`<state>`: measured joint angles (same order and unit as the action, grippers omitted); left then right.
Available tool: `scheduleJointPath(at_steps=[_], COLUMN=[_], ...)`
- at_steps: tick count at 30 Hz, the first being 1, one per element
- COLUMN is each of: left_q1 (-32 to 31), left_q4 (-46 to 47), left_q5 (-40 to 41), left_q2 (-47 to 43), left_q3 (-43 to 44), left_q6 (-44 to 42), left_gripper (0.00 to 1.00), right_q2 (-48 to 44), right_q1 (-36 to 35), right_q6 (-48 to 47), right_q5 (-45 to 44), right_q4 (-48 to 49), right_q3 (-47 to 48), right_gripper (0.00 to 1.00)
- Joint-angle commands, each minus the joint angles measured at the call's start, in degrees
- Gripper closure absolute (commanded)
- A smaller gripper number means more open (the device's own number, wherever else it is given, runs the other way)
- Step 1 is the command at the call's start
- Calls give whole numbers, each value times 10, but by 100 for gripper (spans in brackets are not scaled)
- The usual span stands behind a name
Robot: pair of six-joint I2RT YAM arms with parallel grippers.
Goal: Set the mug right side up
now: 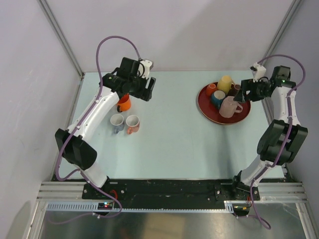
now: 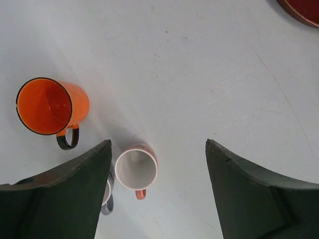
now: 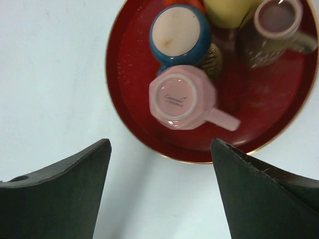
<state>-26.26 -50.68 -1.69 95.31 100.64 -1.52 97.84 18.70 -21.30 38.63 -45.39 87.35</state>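
Pink mug [image 3: 182, 97] bottom-up on red tray [image 3: 124, 117], handle at 4 o'clock; right fingers [image 3: 60, 194] spread, empty, should straddle its body. Left fingers [image 2: 65, 199] also spread, empty.

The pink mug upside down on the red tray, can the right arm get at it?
Probably yes. The right gripper hangs open above the pink mug, nothing over it. The blue mug sits close beside it, so a finger may have little room.
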Motion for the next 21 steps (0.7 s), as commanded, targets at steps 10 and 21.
scheduleJointPath(at_steps=[10, 21], left_q1=[-6, -14], left_q4=[9, 9], left_q5=[8, 15], left_q2=[-31, -46], left_q3=[-8, -24], left_q6=[-39, -62], left_gripper=[21, 21], right_q2=[157, 229], right_q1=[12, -27], right_q6=[-469, -566], right_q5=[8, -59], right_q4=[-125, -174], right_q3=[154, 151], right_gripper=[18, 34])
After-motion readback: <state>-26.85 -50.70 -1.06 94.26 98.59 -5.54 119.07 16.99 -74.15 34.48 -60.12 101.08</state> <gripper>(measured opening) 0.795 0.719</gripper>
